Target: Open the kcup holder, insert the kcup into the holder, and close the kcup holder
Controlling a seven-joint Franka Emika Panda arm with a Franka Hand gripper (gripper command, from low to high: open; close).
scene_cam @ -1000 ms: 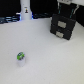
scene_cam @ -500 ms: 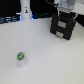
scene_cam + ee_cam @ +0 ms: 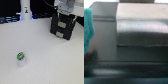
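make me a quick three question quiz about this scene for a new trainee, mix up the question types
1. True or false: the kcup already sits inside the kcup holder.
2. In the exterior view, the gripper is: A) over the kcup, B) at the kcup holder, C) beside the tall white bottle.
3. Fill in: the kcup stands on the white ____.

Key: 1 false; 2 B; 3 table.
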